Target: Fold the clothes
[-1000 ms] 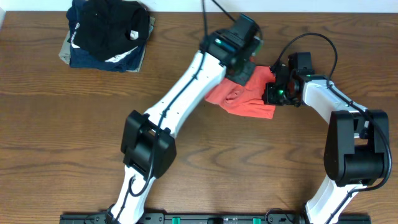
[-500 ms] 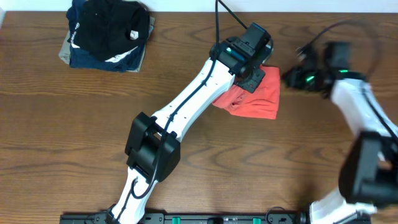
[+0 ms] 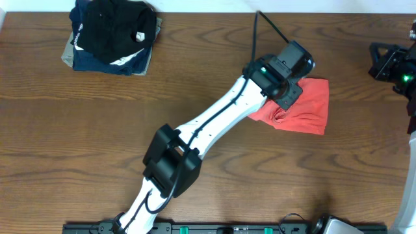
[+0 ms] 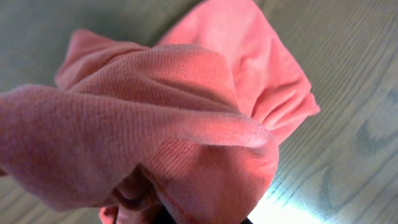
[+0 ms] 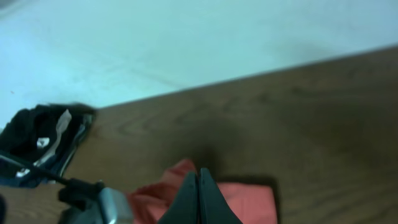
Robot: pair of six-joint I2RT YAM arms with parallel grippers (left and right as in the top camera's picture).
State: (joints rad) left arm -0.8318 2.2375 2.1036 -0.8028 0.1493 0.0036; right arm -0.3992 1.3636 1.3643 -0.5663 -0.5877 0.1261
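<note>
Red-orange T-shirt (image 3: 304, 109) is lying bunched on table (image 3: 78, 143), right half. Left gripper (image 3: 288, 86) is pinching its fabric; right gripper (image 5: 199, 182) is hovering closed, empty. Risk: one-point hold may be wadding or dropping cloth.

Left end effector (image 4: 200, 219) above T-shirt (image 4: 186, 118) cloth

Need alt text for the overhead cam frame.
The left gripper, its arm stretched diagonally across the wooden table, is shut on a crumpled red-orange T-shirt right of centre. The right gripper sits shut at the far right edge, clear of it. Dark folded garments are stacked top left.
</note>
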